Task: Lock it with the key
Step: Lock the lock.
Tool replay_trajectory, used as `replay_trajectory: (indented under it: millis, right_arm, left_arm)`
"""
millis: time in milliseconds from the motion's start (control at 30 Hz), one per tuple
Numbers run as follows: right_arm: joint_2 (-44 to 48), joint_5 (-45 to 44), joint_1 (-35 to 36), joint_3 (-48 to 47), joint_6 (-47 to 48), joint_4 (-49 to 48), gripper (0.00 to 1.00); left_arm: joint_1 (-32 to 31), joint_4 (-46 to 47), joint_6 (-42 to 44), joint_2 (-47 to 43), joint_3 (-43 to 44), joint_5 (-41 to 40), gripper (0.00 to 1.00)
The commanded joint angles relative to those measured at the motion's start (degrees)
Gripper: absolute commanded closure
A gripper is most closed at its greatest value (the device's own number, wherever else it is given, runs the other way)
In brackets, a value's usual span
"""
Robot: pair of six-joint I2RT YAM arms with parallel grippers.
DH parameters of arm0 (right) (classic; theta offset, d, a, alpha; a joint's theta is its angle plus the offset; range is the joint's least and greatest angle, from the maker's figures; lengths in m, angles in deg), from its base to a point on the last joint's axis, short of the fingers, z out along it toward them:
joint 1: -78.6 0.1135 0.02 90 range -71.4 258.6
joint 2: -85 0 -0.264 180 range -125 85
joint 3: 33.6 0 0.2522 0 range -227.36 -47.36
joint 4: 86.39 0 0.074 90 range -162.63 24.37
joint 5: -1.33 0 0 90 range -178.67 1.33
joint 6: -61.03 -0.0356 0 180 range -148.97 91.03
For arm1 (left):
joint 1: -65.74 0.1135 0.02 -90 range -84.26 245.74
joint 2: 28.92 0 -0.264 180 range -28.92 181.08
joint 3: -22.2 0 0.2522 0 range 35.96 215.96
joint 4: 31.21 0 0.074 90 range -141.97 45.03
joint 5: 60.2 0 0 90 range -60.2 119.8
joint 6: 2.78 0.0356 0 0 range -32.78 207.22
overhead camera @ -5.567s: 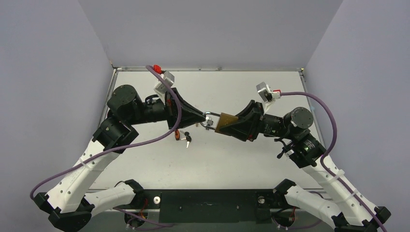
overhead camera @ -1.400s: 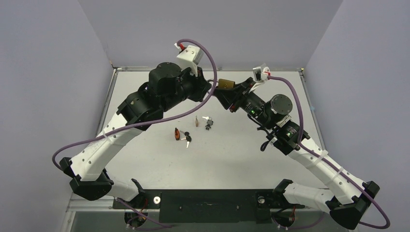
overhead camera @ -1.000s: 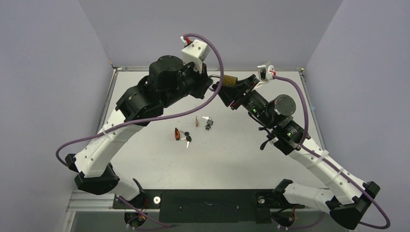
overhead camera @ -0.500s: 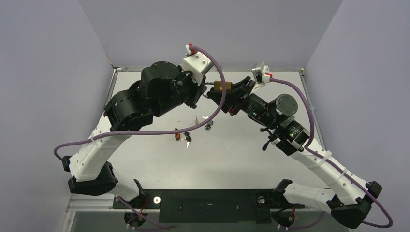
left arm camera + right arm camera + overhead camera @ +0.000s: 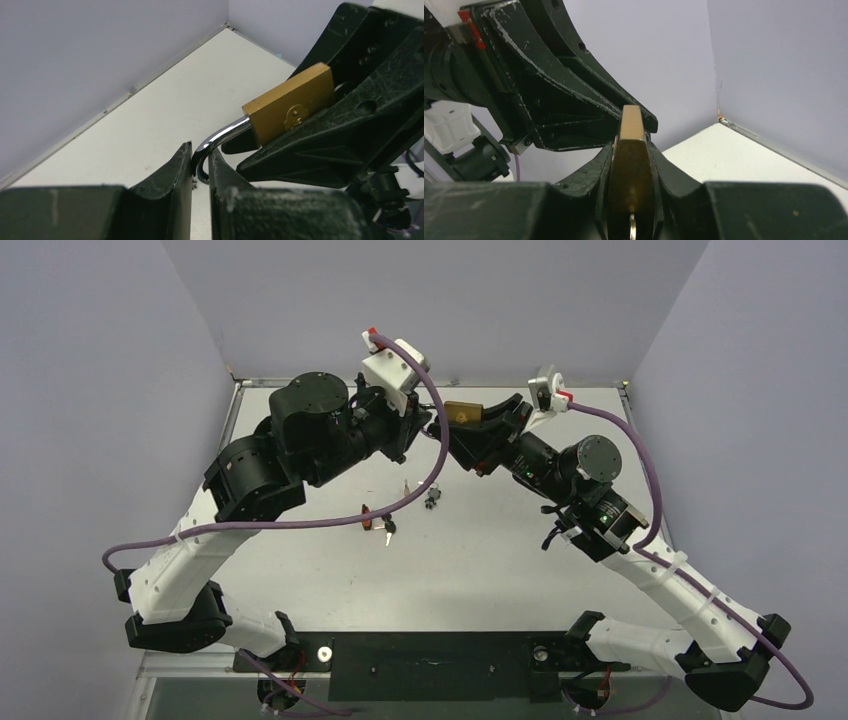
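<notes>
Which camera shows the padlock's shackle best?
Left wrist: the silver shackle curves clearly out of the lock. Top external shows only the lock from afar; right wrist sees it edge-on, shackle hidden.

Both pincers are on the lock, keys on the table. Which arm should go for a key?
Left, probably. The right pincer clamps the lock by its brass body, so it can hold it steady; the left pincer only pinches the shackle. The keys lie on the table below both.
</notes>
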Motion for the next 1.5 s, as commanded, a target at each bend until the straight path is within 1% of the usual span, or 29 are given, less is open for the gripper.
replay_trajectory:
  millis: [0,100,233,300,367,400,433,467,500,533,567,600,700,767,833,933,967,1033,1100,1167,1200,1300,1400,1467]
  right_arm:
    - [-18.6,2.7,4.9,5.9,1.2,19.7,1.0]
    - [-19.3,2.7,5.7,6.0,0.9,19.2,1.0]
    - [-19.9,2.5,5.9,6.2,0.3,18.5,1.0]
    - [-19.3,2.2,5.6,6.6,-0.2,17.9,1.0]
    - [-18.3,2.1,4.9,7.0,-0.7,17.4,1.0]
    - [-18.0,2.1,4.6,7.2,-1.3,17.1,1.0]
    - [-17.2,2.1,3.8,7.3,-1.6,16.8,1.0]
    - [-16.7,2.2,3.3,7.6,-2.4,16.1,1.0]
    - [-15.5,2.3,2.2,7.8,-2.7,15.6,1.0]
    - [-14.9,2.9,0.9,8.5,-3.5,14.2,1.0]
    - [-13.4,3.9,0.3,8.8,-3.9,13.3,1.0]
    - [-12.6,4.3,-1.3,9.6,-4.7,11.7,1.0]
    - [-9.6,7.5,-4.8,11.4,-7.0,7.1,1.0]
    - [-8.5,9.6,-7.2,12.5,-8.6,3.8,1.0]
    - [-7.8,12.0,-9.1,13.3,-10.4,-1.2,0.89]
    - [-7.5,15.0,-11.3,14.7,-12.8,-6.2,0.8]
    - [-7.4,16.5,-12.2,15.6,-14.6,-9.3,0.74]
    - [-7.1,18.5,-13.4,17.3,-17.9,-14.9,0.67]
    - [-6.8,20.3,-14.7,19.1,-21.4,-20.9,0.62]
    - [-6.7,21.8,-15.6,20.3,-24.4,-25.9,0.58]
    - [-6.9,22.9,-15.8,20.8,-26.5,-27.5,0.57]
    - [-7.3,24.3,-16.5,21.9,-31.0,-36.2,0.55]
    - [-7.6,26.1,-17.2,24.0,-38.1,-48.1,0.5]
    - [-7.7,26.7,-17.6,24.9,-40.8,-53.1,0.47]
  left_arm:
    - [-14.3,39.0,-13.5,6.5,1.1,53.1,1.0]
    - [-14.8,40.7,-14.8,7.6,1.2,54.7,1.0]
    - [-15.3,40.5,-15.4,7.8,0.8,55.1,1.0]
    - [-15.3,40.0,-14.9,6.6,-0.6,53.5,1.0]
    - [-15.2,39.2,-13.8,4.5,-3.0,50.2,1.0]
    - [-15.2,38.2,-12.6,3.7,-4.9,46.0,1.0]
    - [-15.1,37.4,-11.8,2.0,-5.8,43.4,1.0]
    - [-15.1,36.1,-10.2,1.1,-8.0,37.5,1.0]
    - [-14.8,35.7,-9.7,-0.7,-9.2,34.5,1.0]
    - [-14.6,34.9,-8.7,-1.6,-11.4,28.7,1.0]
    - [-14.1,34.6,-8.1,-3.3,-12.4,26.2,1.0]
    - [-13.8,34.1,-7.9,-4.2,-14.5,20.9,1.0]
    - [-11.5,33.2,-7.5,-7.9,-17.5,12.1,1.0]
    - [-9.3,32.1,-7.9,-9.4,-18.9,10.7,1.0]
    - [-7.6,30.6,-8.0,-10.1,-19.2,9.9,1.0]
    - [-6.2,29.5,-7.6,-10.7,-19.1,9.4,1.0]
    - [-6.0,28.8,-7.2,-10.6,-18.7,8.9,1.0]
    - [-5.6,27.4,-6.7,-10.2,-17.8,7.9,1.0]
    - [-5.3,26.0,-6.5,-9.1,-16.7,7.1,1.0]
    - [-4.9,25.3,-6.5,-8.5,-16.0,7.2,1.0]
    - [-4.7,25.2,-6.8,-8.3,-15.7,7.4,1.0]
    - [-4.1,24.8,-7.3,-7.1,-14.9,7.6,1.0]
    - [-2.7,24.0,-8.9,-6.3,-13.5,8.2,1.0]
    - [-1.2,23.9,-10.6,-6.0,-12.7,10.2,1.0]
